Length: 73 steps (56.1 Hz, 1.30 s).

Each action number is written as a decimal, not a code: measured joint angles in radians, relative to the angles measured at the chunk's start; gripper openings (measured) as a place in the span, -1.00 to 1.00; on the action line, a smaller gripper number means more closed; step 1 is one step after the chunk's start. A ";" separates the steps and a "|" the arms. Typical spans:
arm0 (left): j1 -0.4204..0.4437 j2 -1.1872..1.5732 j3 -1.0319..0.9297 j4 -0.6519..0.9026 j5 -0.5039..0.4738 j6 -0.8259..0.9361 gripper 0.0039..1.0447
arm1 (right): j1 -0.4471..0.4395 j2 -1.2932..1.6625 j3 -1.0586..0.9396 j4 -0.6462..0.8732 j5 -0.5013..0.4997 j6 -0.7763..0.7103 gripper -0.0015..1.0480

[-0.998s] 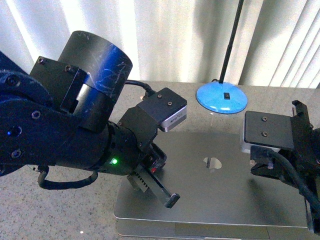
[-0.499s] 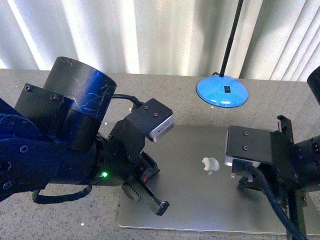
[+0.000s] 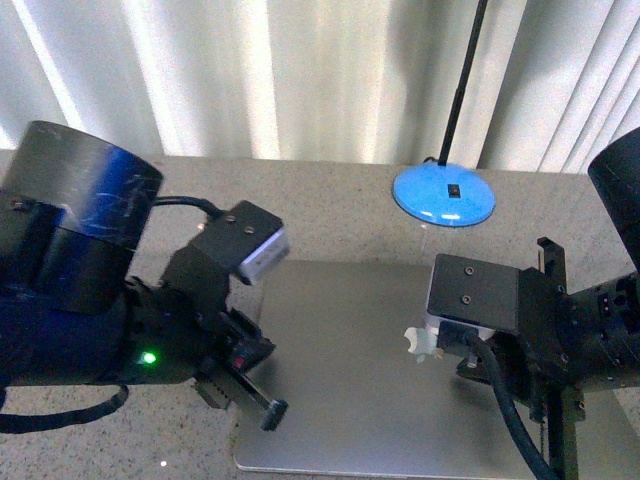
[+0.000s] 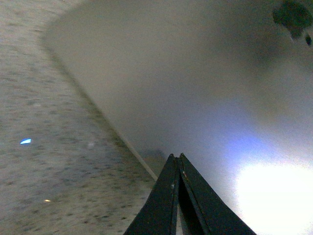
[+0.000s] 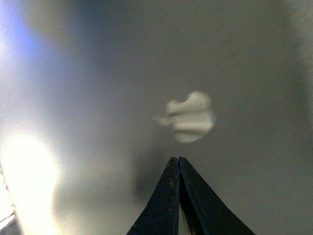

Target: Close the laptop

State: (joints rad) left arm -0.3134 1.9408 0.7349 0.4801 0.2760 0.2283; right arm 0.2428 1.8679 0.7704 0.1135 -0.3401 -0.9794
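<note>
I can see the laptop (image 3: 350,350) lying flat on the speckled table (image 3: 330,200), in the middle and close to the robot. Its lid is all the way down. The lid is plain grey, and the white logo (image 3: 418,343) on it faces up. My left gripper (image 3: 268,412) hangs at the laptop's left edge, near the corner closest to the robot. In the left wrist view its two black fingers (image 4: 166,196) are pressed together with no gap, and nothing is between them. The tip sits right where the lid (image 4: 195,73) meets the table, but I cannot tell if it touches. A small green light (image 3: 148,357) glows on the left arm. My right gripper (image 5: 178,164) is over the middle of the lid. In the front view its fingers are hidden under the arm's own block. In the right wrist view the fingers are pressed together too and hold nothing, and the tip points at the logo (image 5: 188,116), just beside it. I cannot tell if this tip touches the lid. Bright light shines off the lid in both wrist views. Behind the laptop is a round blue lamp base (image 3: 444,195) with a thin black pole (image 3: 462,80) going up. It stands apart from the laptop. Pale curtains (image 3: 300,70) hang at the back.
</note>
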 joint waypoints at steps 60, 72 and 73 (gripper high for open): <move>0.287 -0.650 -0.563 0.626 -0.283 -0.237 -0.94 | -0.157 -0.575 -0.602 0.992 0.423 0.966 -0.94; 0.312 -0.834 -0.643 0.520 -0.278 -0.236 -0.94 | -0.232 -0.764 -0.682 0.882 0.346 0.966 -0.94; 0.312 -0.850 -0.649 0.509 -0.277 -0.236 -0.94 | -0.236 -0.780 -0.688 0.871 0.346 0.966 -0.94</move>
State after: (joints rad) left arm -0.0017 1.0904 0.0864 0.9886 -0.0013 -0.0078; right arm 0.0071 1.0874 0.0826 0.9848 0.0059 -0.0132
